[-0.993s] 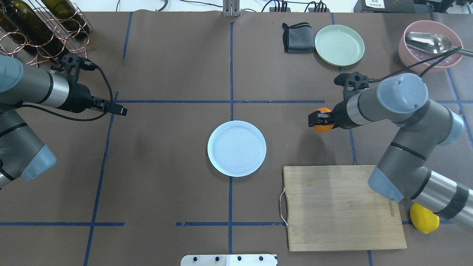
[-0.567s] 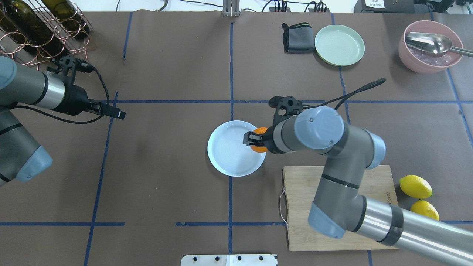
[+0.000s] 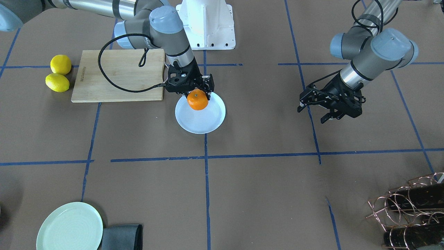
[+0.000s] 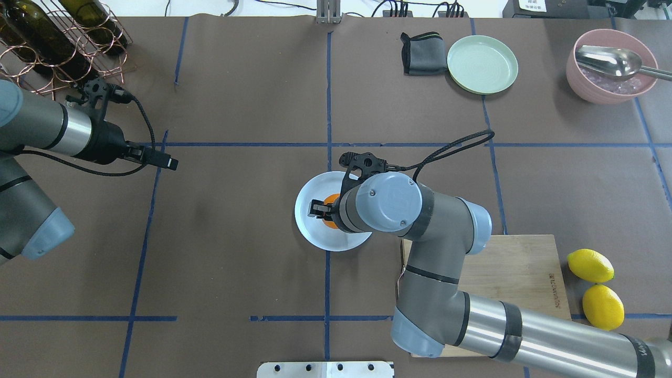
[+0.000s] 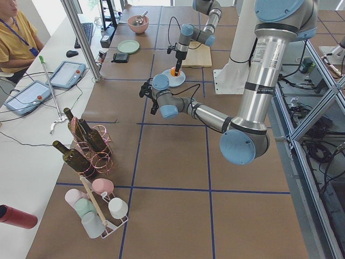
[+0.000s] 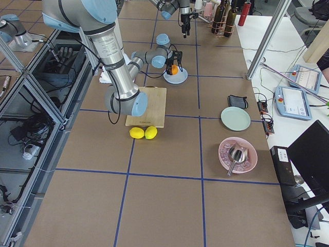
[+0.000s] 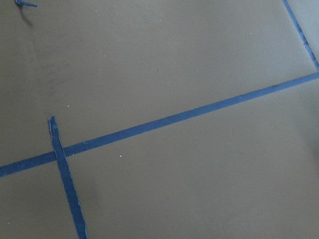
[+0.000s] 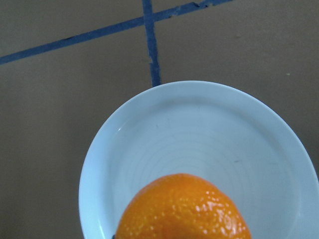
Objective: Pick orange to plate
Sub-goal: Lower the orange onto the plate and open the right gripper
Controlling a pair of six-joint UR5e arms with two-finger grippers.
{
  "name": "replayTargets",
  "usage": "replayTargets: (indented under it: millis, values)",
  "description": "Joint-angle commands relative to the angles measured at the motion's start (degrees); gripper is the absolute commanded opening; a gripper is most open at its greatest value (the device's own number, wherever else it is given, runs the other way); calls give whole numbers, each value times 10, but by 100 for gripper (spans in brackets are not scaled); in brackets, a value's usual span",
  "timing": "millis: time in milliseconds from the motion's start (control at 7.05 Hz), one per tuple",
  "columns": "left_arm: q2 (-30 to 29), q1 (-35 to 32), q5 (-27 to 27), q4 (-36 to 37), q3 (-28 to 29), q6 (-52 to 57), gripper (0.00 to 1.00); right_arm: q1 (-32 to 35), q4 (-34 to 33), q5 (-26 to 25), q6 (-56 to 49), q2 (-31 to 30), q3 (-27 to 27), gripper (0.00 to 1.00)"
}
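Right claw point(image 3: 198, 93) around orange point(image 3: 197, 101), over plate point(image 3: 212, 121).

One orange point(image 3: 197, 100), one blue-white plate point(image 3: 204, 122), one green plate point(image 3: 69, 227), two lemons point(image 3: 60, 64) point(image 3: 57, 82), one cutting board point(image 3: 118, 76), one bowl point(image 4: 576, 79).

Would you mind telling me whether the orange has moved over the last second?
Yes, the orange moved left in the overhead view, from well right of the plate to over it.

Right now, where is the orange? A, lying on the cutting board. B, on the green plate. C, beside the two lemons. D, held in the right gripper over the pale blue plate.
D: the right gripper is closed on the orange, directly over the plate.
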Motion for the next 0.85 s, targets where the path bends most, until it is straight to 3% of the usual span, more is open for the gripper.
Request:
replayTargets:
  millis: [0, 142, 284, 426, 709]
  values:
    - [0, 0, 0, 0, 1, -1, 99, 0, -1, -11, -5, 10, -34, 0]
    - [0, 0, 0, 0, 1, -1, 99, 0, -1, -11, -6, 10, -37, 1]
    - [0, 0, 0, 0, 1, -1, 99, 0, -1, -11, -6, 10, -38, 22]
    - [0, 0, 0, 0, 0, -1, 99, -1, -1, -11, -6, 11, -39, 99]
    - [0, 0, 0, 0, 0, -1, 99, 0, -1, -11, -6, 16, -36, 100]
